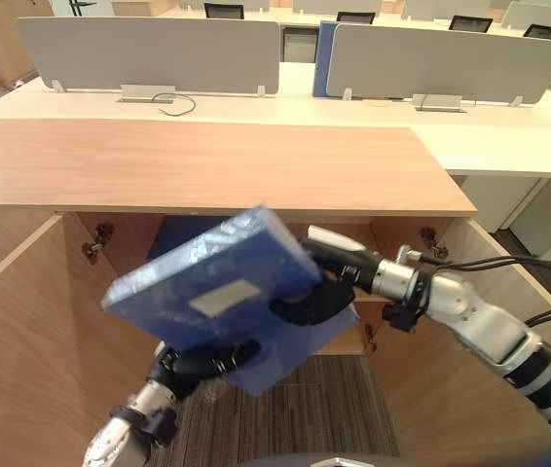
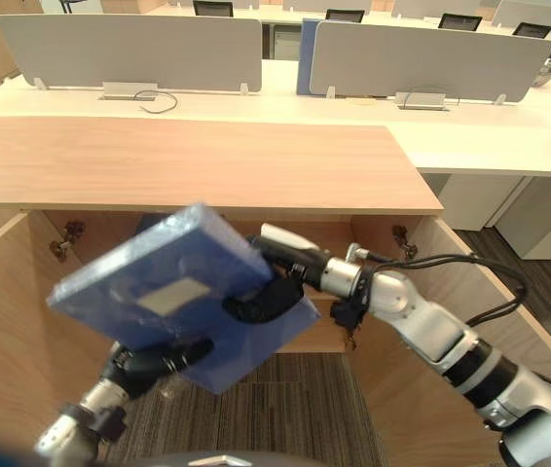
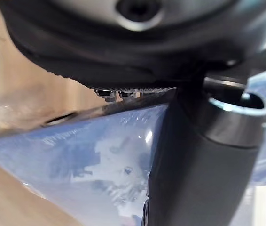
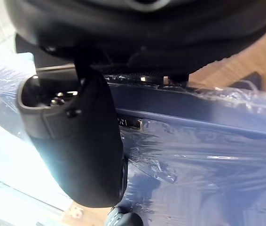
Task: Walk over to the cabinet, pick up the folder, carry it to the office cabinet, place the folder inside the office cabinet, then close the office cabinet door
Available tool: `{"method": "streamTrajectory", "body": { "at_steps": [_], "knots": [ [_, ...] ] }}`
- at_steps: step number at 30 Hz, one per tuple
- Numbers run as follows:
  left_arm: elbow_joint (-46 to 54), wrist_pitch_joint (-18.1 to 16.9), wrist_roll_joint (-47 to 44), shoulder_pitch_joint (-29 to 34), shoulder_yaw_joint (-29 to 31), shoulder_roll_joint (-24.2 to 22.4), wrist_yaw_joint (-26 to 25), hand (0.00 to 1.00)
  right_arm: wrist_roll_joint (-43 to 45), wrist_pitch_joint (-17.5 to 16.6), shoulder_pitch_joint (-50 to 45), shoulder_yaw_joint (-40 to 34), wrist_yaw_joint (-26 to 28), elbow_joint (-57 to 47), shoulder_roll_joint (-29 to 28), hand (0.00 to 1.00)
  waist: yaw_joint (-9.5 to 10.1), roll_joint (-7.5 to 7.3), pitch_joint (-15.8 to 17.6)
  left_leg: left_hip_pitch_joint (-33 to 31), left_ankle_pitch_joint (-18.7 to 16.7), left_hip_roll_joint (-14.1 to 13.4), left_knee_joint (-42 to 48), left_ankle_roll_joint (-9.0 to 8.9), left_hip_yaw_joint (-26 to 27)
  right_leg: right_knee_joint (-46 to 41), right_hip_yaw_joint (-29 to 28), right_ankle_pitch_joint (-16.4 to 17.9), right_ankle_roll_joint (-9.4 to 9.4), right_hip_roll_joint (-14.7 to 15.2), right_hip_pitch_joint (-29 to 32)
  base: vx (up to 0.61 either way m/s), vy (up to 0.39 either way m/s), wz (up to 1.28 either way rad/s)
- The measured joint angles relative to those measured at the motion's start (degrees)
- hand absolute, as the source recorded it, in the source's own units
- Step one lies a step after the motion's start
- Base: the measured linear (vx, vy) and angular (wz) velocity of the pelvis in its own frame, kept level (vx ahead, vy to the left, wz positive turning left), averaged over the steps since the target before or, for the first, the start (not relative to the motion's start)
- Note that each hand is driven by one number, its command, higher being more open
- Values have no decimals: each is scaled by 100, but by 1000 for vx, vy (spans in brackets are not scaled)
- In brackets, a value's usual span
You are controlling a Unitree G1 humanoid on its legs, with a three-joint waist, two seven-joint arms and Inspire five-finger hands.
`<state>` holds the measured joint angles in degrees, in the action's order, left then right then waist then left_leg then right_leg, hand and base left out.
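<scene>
The flat blue plastic-wrapped folder (image 1: pixel 207 292) is hanging tilted in front of the open light-wood office cabinet (image 1: pixel 217 165), below its top and not yet inside. The right robot hand (image 1: pixel 310 300) is clamping one edge between thumb and curled fingers; the left robot hand (image 1: pixel 202 362) is opening its fingers at the lower edge, seemingly underneath. The slick wrap is inviting a slip, and at this tilt the raised corner is risking a knock against the cabinet's top edge
</scene>
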<state>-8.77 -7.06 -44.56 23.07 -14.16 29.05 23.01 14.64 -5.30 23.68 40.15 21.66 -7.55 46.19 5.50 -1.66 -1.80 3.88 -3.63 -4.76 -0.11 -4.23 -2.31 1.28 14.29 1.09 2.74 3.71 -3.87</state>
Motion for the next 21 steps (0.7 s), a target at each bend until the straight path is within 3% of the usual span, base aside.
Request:
{"method": "streamTrajectory", "body": {
  "at_steps": [4, 8, 12, 13, 15, 17, 21],
  "knots": [
    [-1747, 497, 269, -236, -780, -379, 54, 100, -771, -2, -1, 736, 177, 1116, -661, 0, -28, -26, 21, -56, -1, -23, 50, 0, 28, -7, -44, -15, -20, -29, 91, 7, 16, -5],
    [-2662, 539, 422, -548, -689, -718, 26, 100, -1377, -139, 13, 783, 133, 2110, -1285, 0, -22, 35, 92, -64, -1, -51, 104, 0, 27, -7, -42, -41, -55, -60, 82, -8, 2, -1],
    [-3702, 385, 867, -857, 135, -1429, -212, 100, -2266, -373, 11, 692, -114, 3228, -1917, 0, -65, 188, 227, -76, -1, -49, 118, 0, 31, 10, -54, -96, -52, -61, 83, -47, 28, -2],
    [-4285, 316, 1061, -1078, 662, -1744, -464, 100, -2683, -336, 11, 655, -210, 3921, -2186, 0, -21, 193, 257, -84, 0, -48, 119, 0, 28, 26, -54, -111, -53, -64, 82, -52, 28, -1],
    [-4816, 303, 1546, -1272, 1175, -1983, -896, 100, -3005, -212, 19, 582, -247, 4626, -2414, 0, 37, 192, 306, -92, 3, -49, 119, 0, 24, 58, -50, -132, -55, -68, 76, -39, 22, 1],
    [-5143, 343, 2245, -1313, 1570, -2041, -1456, 100, -3505, 4, 37, 504, -389, 5536, -2675, 0, 47, 218, 409, -123, 23, -44, 106, -4, -5, 110, -18, -155, -56, -69, 75, -23, 22, 6],
    [-5172, 383, 2690, -1157, 1822, -2116, -1789, 100, -3698, 306, 38, -214, -628, 6480, -2959, 0, 40, 299, 542, -197, 115, 0, 4, 1, -127, 213, 114, -204, -27, -43, 78, 14, 16, 18]
  ]
}}
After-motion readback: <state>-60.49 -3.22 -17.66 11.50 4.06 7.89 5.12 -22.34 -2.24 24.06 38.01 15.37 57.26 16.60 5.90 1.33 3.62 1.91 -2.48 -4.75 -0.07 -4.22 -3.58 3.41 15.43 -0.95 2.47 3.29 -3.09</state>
